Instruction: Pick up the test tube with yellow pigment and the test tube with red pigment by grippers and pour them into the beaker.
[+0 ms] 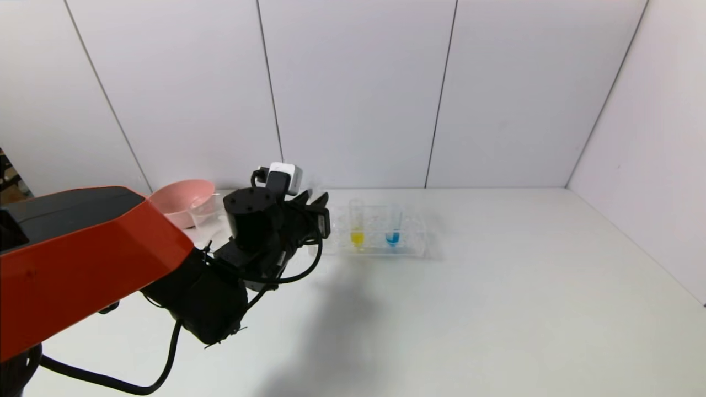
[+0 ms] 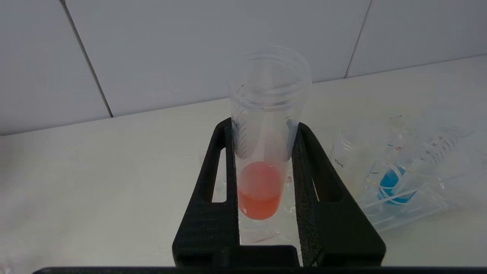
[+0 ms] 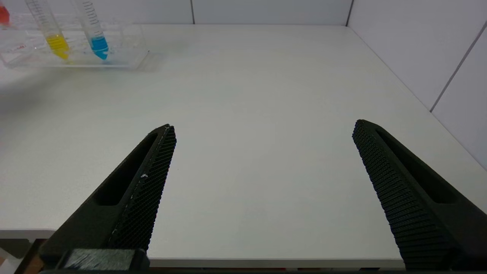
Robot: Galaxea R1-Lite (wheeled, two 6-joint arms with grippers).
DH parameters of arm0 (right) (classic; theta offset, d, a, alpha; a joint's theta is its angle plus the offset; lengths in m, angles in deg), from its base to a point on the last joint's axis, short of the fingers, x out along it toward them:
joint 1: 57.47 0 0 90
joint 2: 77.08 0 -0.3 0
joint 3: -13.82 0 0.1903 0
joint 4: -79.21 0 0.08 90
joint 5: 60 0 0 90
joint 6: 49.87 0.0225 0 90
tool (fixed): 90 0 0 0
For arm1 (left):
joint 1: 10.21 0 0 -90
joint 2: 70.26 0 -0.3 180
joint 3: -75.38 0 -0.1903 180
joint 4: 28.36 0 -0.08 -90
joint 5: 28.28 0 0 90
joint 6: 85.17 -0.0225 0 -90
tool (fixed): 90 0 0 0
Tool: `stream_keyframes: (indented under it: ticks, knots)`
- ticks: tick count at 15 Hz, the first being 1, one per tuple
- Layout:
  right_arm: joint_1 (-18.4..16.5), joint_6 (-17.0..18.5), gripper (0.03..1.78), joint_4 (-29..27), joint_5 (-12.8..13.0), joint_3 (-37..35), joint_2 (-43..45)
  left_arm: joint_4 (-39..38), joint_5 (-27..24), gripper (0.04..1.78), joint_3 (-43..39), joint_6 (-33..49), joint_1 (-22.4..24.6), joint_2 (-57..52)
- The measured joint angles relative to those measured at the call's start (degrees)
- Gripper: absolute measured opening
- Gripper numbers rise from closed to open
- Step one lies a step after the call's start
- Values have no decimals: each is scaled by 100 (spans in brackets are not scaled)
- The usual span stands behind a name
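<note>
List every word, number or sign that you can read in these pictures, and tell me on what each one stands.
"mL", with unclear digits before it: on a clear tube in the rack.
Scale figures on the test tube with red pigment, held in the left tool: too blurred to read.
Scale figures on the blue tube: too blurred to read.
No other text shows.

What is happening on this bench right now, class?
The left gripper is shut on the test tube with red pigment, holding it upright near the tube rack. The test tube with yellow pigment stands in the rack beside a blue one. The right gripper is open, away from them.
</note>
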Motion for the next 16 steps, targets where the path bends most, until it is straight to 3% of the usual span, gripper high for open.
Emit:
stream_keyframes:
  ticks: [8,16]
  knots:
    - [0,0,170,0,0,0,0,79,5,43,-91,-245,2,-527]
    - [0,0,170,0,2,0,0,813,68,43,-290,-286,98,-1373]
